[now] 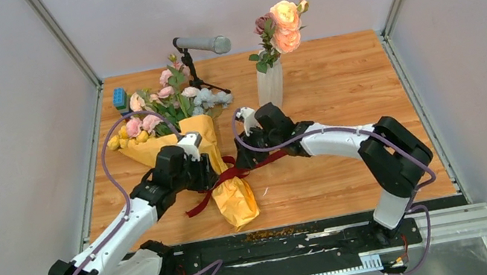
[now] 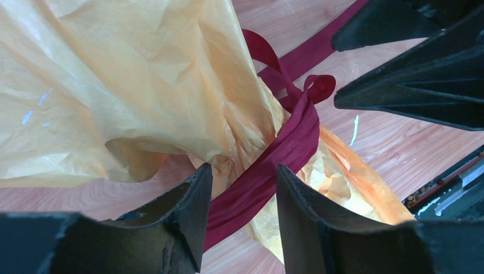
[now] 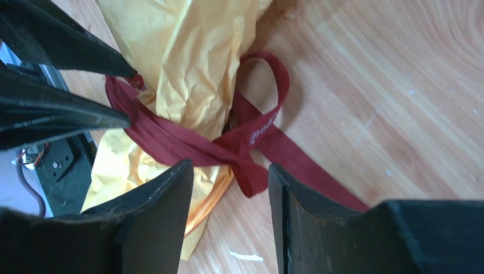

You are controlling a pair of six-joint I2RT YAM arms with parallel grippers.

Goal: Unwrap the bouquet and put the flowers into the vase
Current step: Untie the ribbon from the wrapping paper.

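Here the bouquet lies on the left half of the desk. Its flowers fan toward the far left corner and its orange-yellow paper tails off toward the near edge. A dark red ribbon is tied round its waist, the knot and one loop on the side facing the desk's middle.

The left gripper sits over that waist, jaws parted with the ribbon running through the gap; whether a finger touches it is hard to tell. The right gripper is released too, its jaws spread either side of the knot.

The vase stands near the middle of the far edge, holding peach and pink roses. A microphone stands behind the bouquet.
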